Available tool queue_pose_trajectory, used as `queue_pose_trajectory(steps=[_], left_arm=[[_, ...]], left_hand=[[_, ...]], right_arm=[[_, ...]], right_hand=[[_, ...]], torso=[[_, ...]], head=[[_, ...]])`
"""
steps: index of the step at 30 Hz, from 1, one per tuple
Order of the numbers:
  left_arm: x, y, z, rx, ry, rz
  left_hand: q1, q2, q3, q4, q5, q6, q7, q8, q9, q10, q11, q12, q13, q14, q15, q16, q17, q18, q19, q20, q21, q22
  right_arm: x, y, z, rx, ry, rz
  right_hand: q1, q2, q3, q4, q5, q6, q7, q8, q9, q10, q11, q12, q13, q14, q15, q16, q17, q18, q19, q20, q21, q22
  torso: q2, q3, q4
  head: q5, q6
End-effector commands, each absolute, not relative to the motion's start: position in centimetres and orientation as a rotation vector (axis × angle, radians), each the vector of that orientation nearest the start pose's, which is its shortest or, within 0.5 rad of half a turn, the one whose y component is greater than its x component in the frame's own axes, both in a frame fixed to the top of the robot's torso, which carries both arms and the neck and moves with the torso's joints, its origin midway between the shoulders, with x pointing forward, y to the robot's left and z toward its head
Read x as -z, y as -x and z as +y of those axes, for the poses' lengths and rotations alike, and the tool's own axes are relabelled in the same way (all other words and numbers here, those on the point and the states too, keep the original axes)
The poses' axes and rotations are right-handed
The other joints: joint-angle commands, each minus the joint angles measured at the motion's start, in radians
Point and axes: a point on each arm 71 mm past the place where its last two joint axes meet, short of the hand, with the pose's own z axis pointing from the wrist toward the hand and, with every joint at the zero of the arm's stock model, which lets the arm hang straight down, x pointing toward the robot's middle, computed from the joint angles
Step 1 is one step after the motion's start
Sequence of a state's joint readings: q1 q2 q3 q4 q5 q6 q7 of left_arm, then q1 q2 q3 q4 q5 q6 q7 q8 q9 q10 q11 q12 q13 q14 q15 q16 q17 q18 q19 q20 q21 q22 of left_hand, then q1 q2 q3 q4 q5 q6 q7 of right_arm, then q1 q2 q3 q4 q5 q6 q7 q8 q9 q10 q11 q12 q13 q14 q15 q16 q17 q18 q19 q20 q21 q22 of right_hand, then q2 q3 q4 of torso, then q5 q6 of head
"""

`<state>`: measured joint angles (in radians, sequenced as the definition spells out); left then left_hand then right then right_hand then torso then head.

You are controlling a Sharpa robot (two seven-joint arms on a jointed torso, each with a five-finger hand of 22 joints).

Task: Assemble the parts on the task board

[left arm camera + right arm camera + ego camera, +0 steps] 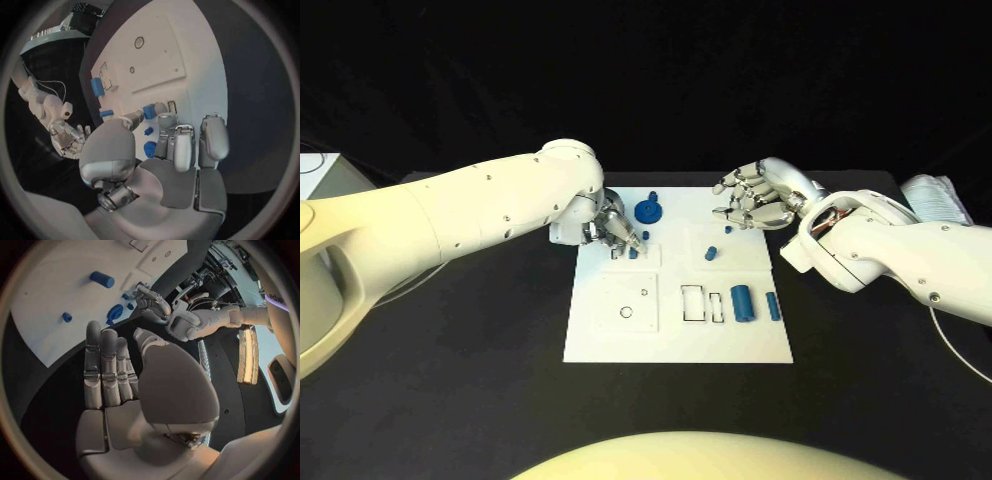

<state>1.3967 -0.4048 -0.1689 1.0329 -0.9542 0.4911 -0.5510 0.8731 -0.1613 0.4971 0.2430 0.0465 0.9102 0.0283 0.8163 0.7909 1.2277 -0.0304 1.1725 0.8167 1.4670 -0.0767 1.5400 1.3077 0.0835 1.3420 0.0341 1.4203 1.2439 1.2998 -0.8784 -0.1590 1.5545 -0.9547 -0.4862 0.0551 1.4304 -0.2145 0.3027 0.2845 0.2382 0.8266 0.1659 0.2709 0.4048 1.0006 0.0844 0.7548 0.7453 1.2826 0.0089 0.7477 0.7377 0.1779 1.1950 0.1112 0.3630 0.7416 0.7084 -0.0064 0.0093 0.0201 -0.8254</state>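
The white task board [675,325] lies mid-table. My left hand [609,228] hovers over its far left corner, part open and empty, its fingertips above a small blue part [633,254] on the board. The left wrist view shows that part [149,111] below the fingertips [164,108] of the left hand [172,155]. A blue gear-like part [649,210] and a small blue peg [646,236] stand close by. My right hand [759,204] hangs over the far right edge, fingers apart, holding nothing; its palm [169,385] is bare.
Another small blue part [710,252] sits mid-board. Two blue cylinders [741,303] lie side by side near the right edge, beside rectangular outlines [692,302]. A square outline with a round hole [627,311] marks the near left. Black table surrounds the board.
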Motion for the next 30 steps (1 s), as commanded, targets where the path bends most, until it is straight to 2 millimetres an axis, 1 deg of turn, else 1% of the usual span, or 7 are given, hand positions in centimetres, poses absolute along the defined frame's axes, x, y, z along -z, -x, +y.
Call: queue_pose_trajectory(steps=[1,6,13,18,22,25,30], left_arm=[[20.0,-55.4,13.2,0.23,-0.047,2.549],[19.8,-55.3,13.2,0.247,-0.038,2.534],[18.6,-55.1,12.9,0.312,-0.008,2.493],[17.1,-55.1,12.8,0.385,0.029,2.457],[15.6,-55.1,13.4,0.438,0.07,2.42],[14.4,-55.4,14.5,0.465,0.115,2.38],[13.2,-56.4,16.3,0.475,0.202,2.308]], left_hand=[[0.001,-0.013,-0.029,0.018,0.003,0.003,0.001,-0.007,0.002,-0.002,-0.004,-0.003,0.002,0.086,-0.009,0.0,0.21,-0.01,0.003,-0.005,-0.006,0.0],[0.006,-0.016,-0.063,0.042,0.002,0.005,0.0,-0.008,0.004,0.0,-0.005,-0.002,0.004,0.087,-0.01,0.0,0.211,-0.01,0.004,-0.006,-0.006,0.001],[0.008,-0.016,-0.068,0.044,0.002,0.005,0.0,-0.008,0.004,-0.002,-0.005,-0.004,0.0,0.086,-0.01,-0.001,0.21,-0.01,0.002,-0.006,-0.007,-0.001],[0.03,-0.01,-0.087,0.045,0.003,-0.007,0.004,-0.013,0.006,-0.022,-0.002,-0.02,-0.026,0.079,-0.008,-0.014,0.189,-0.006,-0.01,-0.005,-0.017,-0.018],[0.061,0.001,-0.117,0.046,0.003,-0.036,0.017,-0.025,0.008,-0.072,0.01,-0.055,-0.079,0.067,0.002,-0.032,0.161,0.001,-0.036,0.002,-0.036,-0.051],[0.112,0.02,-0.147,0.044,0.002,-0.091,0.045,-0.064,-0.004,-0.167,0.035,-0.122,-0.177,0.027,0.024,-0.088,0.078,0.021,-0.11,0.02,-0.093,-0.145],[0.174,0.035,-0.176,0.046,0.004,-0.131,0.072,-0.105,-0.028,-0.235,0.062,-0.15,-0.216,-0.019,0.048,-0.146,-0.003,0.037,-0.171,0.042,-0.148,-0.224]], right_arm=[[16.9,-48.4,-21.4,-0.913,-0.224,1.605],[16.9,-48.4,-21.4,-0.913,-0.224,1.604],[17.0,-48.4,-21.4,-0.912,-0.224,1.603],[17.0,-48.5,-21.5,-0.91,-0.226,1.602],[17.1,-48.5,-21.7,-0.907,-0.228,1.602],[17.1,-48.6,-21.8,-0.903,-0.23,1.601],[17.1,-48.6,-22.0,-0.899,-0.234,1.598]], right_hand=[[-0.01,-0.002,0.0,0.003,0.006,-0.005,0.004,0.004,-0.002,-0.008,0.0,0.006,-0.002,0.006,0.0,-0.005,0.001,0.003,0.004,0.001,-0.006,-0.002],[-0.012,-0.002,0.0,0.004,0.006,-0.006,0.004,0.004,-0.002,-0.008,0.001,0.007,-0.002,0.006,0.0,-0.007,0.002,0.003,0.004,0.001,-0.007,-0.003],[-0.012,-0.002,0.0,0.004,0.006,-0.006,0.004,0.004,-0.002,-0.008,0.001,0.007,-0.002,0.006,0.0,-0.007,0.002,0.003,0.004,0.001,-0.007,-0.003],[-0.015,-0.002,-0.001,0.004,0.006,-0.007,0.004,0.004,-0.002,-0.009,0.001,0.008,-0.003,0.006,0.0,-0.008,0.003,0.003,0.004,0.001,-0.008,-0.004],[-0.015,-0.002,-0.001,0.004,0.006,-0.007,0.004,0.004,-0.002,-0.009,0.001,0.008,-0.003,0.006,0.0,-0.008,0.003,0.003,0.004,0.001,-0.008,-0.004],[-0.015,-0.002,-0.001,0.004,0.006,-0.007,0.004,0.004,-0.002,-0.009,0.001,0.008,-0.003,0.006,0.0,-0.008,0.003,0.003,0.004,0.001,-0.008,-0.004],[-0.016,-0.002,-0.001,0.004,0.006,-0.007,0.005,0.004,-0.002,-0.009,0.001,0.008,-0.004,0.006,0.0,-0.008,0.003,0.003,0.004,0.001,-0.009,-0.004]], torso=[[0.0,-0.0003,0.0001],[0.0,-0.0008,0.0001],[-0.001,-0.0004,0.0003],[-0.002,-0.0008,0.0014],[-0.004,0.0003,0.0011],[-0.003,0.0006,0.0011],[-0.001,-0.0005,0.0013]], head=[[-0.001,0.002],[-0.003,0.003],[-0.003,0.006],[-0.004,0.016],[-0.003,0.022],[-0.004,0.032],[-0.004,0.048]])
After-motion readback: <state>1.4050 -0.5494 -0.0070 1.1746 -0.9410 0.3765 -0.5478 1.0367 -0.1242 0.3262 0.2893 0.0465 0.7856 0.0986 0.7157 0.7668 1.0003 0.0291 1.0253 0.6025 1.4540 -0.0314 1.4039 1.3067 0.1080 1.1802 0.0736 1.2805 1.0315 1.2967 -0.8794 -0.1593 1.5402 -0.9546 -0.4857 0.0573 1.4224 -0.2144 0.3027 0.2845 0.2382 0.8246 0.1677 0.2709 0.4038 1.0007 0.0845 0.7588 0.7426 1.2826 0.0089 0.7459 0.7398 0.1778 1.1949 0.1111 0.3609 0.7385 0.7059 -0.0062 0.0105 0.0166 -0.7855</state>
